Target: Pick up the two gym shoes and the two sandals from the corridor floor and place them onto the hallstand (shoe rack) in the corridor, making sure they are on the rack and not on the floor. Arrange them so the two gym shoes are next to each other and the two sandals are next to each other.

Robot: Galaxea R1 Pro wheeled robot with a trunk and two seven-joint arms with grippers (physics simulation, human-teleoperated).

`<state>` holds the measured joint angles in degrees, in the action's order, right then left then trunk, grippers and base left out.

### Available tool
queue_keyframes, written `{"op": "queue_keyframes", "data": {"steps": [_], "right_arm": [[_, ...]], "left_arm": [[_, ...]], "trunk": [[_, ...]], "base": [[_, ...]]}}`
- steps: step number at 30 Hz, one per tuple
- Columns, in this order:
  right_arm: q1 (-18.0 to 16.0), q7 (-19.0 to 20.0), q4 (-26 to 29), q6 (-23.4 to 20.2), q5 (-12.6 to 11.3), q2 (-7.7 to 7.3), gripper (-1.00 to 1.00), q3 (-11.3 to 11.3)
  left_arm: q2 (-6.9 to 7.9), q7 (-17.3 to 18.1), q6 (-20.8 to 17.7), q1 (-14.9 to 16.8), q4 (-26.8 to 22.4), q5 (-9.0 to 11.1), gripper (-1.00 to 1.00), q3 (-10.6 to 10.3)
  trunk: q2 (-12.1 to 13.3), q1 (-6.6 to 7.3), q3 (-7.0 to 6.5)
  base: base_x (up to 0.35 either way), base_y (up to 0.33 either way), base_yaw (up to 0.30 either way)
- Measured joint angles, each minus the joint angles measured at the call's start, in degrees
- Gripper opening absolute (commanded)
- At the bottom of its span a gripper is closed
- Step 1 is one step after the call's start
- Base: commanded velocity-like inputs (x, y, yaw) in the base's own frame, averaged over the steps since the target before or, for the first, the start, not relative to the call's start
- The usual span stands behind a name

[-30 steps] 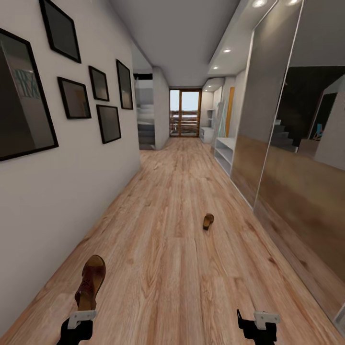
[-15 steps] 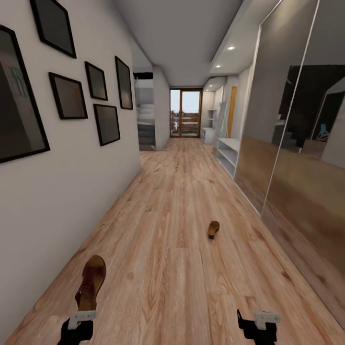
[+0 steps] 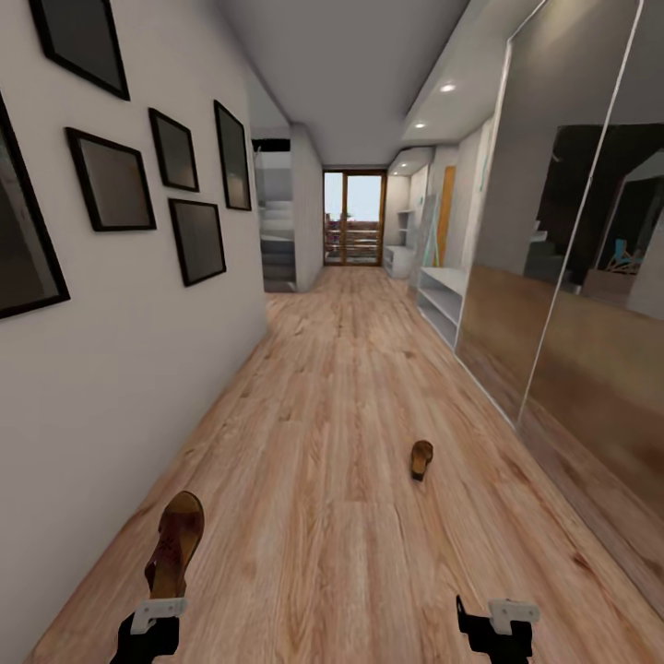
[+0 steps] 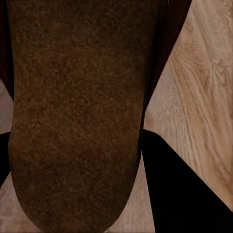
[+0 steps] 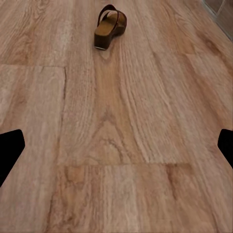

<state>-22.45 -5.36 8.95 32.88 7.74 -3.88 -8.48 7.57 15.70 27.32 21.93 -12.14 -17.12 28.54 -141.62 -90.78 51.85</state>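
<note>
My left gripper (image 3: 159, 604) is shut on a dark-brown sandal (image 3: 175, 544), which sticks up and forward from it at the lower left of the head view. In the left wrist view the sandal's rough brown sole (image 4: 77, 111) lies between the dark fingers. The other sandal (image 3: 421, 458) lies on the corridor floor (image 3: 341, 387) ahead and slightly right, and is also seen as the sandal (image 5: 110, 26) in front of my right gripper (image 5: 116, 145), well apart from it. My right gripper (image 3: 493, 620) is open and holds nothing. Far down on the right stands the pale hallstand (image 3: 401, 251). The gym shoes are out of view.
A wall with black picture frames (image 3: 111, 180) runs along the left. Mirrored wardrobe doors (image 3: 572, 304) line the right, with a low white two-shelf bench (image 3: 440, 297) beyond them. Stairs (image 3: 278, 254) and a glazed door (image 3: 354, 219) close the far end.
The whole view has moved forward along the corridor, so the floor sandal now sits lower and nearer in the picture. Both grippers keep their poses, the left still holding its sandal.
</note>
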Motion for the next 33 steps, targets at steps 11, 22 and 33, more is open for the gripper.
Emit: {"op": "queue_keyframes", "data": {"steps": [11,22,33], "right_arm": [[0.0,0.0,0.0,0.0,0.0,0.0,1.0,0.0],[0.0,0.0,0.0,0.0,0.0,0.0,1.0,0.0],[0.0,0.0,0.0,0.0,-0.1,0.07,1.0,0.0]], "left_arm": [[0.0,0.0,0.0,0.0,0.0,0.0,-1.0,0.0],[-0.08,0.0,0.0,0.0,0.0,0.0,-1.0,0.0],[-0.09,0.0,0.0,0.0,0.0,0.0,-1.0,-0.1]], "trunk": [[0.0,0.0,-0.3],[0.0,0.0,-0.32],[0.0,0.0,-0.15]], "base": [[0.317,0.159,-0.115],[0.304,0.178,-0.068],[0.303,0.175,-0.241]]}}
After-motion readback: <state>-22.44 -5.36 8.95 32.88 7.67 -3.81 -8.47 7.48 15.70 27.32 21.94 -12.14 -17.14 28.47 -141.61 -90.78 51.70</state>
